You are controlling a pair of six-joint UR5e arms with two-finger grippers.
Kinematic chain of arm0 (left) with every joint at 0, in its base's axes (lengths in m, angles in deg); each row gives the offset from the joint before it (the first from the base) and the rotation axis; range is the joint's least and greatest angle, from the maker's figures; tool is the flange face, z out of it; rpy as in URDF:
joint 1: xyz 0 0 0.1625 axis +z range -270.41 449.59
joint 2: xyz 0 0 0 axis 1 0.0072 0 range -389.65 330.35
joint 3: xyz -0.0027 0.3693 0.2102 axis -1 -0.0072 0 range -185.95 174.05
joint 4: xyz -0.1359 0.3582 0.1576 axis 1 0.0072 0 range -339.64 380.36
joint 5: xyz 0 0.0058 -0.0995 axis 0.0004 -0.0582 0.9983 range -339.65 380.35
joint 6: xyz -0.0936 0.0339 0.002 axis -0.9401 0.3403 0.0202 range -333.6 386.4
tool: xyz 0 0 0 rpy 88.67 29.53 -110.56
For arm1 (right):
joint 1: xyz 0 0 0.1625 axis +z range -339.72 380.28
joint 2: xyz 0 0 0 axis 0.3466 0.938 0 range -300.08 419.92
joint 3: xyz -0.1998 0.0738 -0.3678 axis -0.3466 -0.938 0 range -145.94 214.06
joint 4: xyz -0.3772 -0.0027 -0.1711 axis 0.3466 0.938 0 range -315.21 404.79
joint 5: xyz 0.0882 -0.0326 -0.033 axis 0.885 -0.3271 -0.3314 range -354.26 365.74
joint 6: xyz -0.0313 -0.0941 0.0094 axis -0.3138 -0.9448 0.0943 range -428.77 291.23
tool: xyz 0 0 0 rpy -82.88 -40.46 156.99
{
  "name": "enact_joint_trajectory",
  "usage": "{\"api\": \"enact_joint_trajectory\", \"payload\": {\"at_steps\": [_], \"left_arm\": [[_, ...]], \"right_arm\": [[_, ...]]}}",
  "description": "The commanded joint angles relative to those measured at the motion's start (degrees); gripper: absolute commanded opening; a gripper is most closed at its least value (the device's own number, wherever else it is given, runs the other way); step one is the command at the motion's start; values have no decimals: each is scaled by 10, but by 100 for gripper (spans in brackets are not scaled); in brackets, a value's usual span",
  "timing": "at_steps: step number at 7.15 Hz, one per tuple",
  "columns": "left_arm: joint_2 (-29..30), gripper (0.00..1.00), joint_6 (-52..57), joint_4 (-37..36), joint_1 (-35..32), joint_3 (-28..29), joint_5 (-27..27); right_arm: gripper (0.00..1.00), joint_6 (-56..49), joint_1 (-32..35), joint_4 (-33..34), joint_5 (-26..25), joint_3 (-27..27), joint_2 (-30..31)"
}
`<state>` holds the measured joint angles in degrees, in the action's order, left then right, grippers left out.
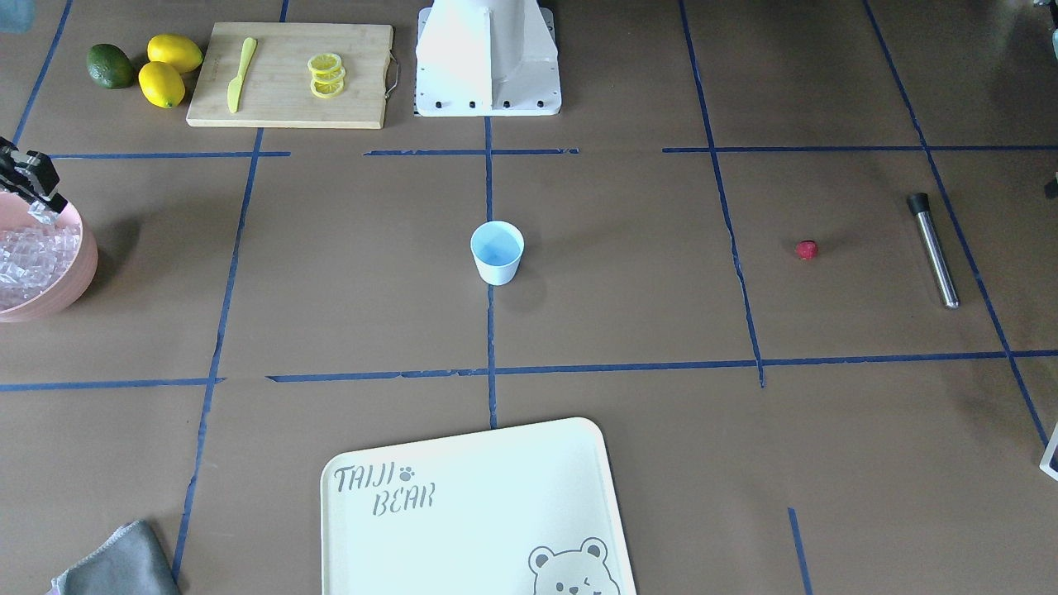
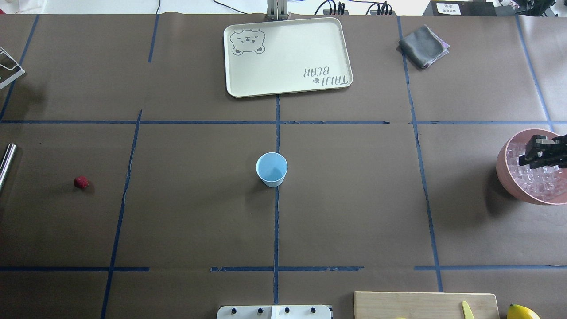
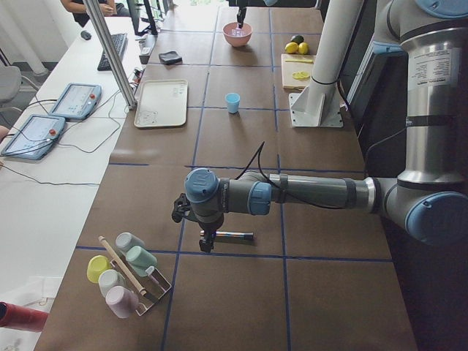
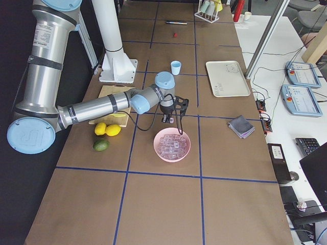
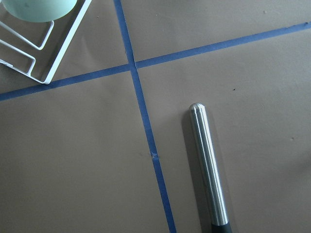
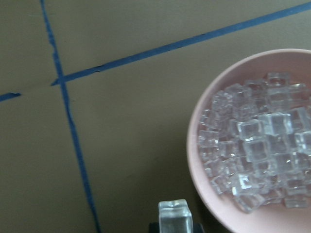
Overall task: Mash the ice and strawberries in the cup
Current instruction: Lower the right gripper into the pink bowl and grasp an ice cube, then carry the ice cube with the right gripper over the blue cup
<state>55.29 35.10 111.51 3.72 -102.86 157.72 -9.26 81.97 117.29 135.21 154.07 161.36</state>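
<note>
**Right arm.** The right claw (image 1: 43,202) is clenched on a single ice cube (image 6: 173,216). Only the right wrist view shows the cube squarely. It is clear and glassy with softened edges, pinched between dark pads at the bottom of the frame. The front-facing and overhead views place the claw at the edge of the pink bowl (image 2: 505,179). The ice (image 6: 257,145) lies in the bowl as a heap of small translucent cubes.

**Left arm.** The left claw (image 3: 207,245) appears only in the exterior left view, pointing down well above the muddler (image 1: 934,250). I cannot tell whether it is released or clenched. The left wrist view shows no fingers. It shows the muddler's polished, round-tipped steel shaft, the start of its dark grip, and a corner of a white wire rack (image 5: 29,63).

**Task items.**
- The cup (image 1: 497,252) stands upright at the middle of the brown paper-covered worktop (image 1: 620,314), on a blue tape line. It is pale blue, tapered and smooth-walled.
- The strawberry (image 1: 807,249) is small, red and round. It lies on the robot's left side, near the muddler and well apart from the cup.

**Other items.**
- A cream tray (image 1: 496,496) with a printed bear lies on the operators' side.
- A wooden cutting board (image 1: 281,95) carries a yellow-green knife (image 1: 240,73) and stacked lemon slices (image 1: 326,74).
- Two lemons (image 1: 173,54) and a dark green fruit (image 1: 110,66) lie beside the board.
- A folded grey cloth (image 2: 423,45) lies near the tray.
</note>
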Motion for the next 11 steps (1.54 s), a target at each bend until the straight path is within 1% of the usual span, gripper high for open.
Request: {"api": "enact_joint_trajectory", "payload": {"at_steps": [1,2,3,4,5,6,7,8,9,10,11], "left_arm": [[-1,100,0,-1,0,1,-1],[-1,100,1,-1,0,1,-1],[-1,100,4,-1,0,1,-1],[-6,100,5,0,0,1,-1],[-5,100,4,0,0,1,-1],[-4,100,2,1,0,0,0],[-3,100,0,8,0,-4,0],[-4,100,0,9,0,-4,-1],[-5,100,0,9,0,-3,-1],[-6,100,0,8,0,-4,-1],[-6,100,1,9,-2,-5,-1]], "right_arm": [[0,124,-28,7,43,25,-88],[0,218,-76,9,34,22,-150],[0,276,-112,10,29,15,-198],[0,340,-155,48,15,-5,-273],[0,364,-196,115,-19,-43,-369],[0,395,-243,149,-66,-73,-435],[0,422,-269,150,-83,-86,-453],[1,429,-295,154,-96,-130,-488],[1,448,-338,151,-155,-201,-536],[1,450,-348,153,-171,-232,-570],[1,450,-348,152,-175,-238,-574]]}}
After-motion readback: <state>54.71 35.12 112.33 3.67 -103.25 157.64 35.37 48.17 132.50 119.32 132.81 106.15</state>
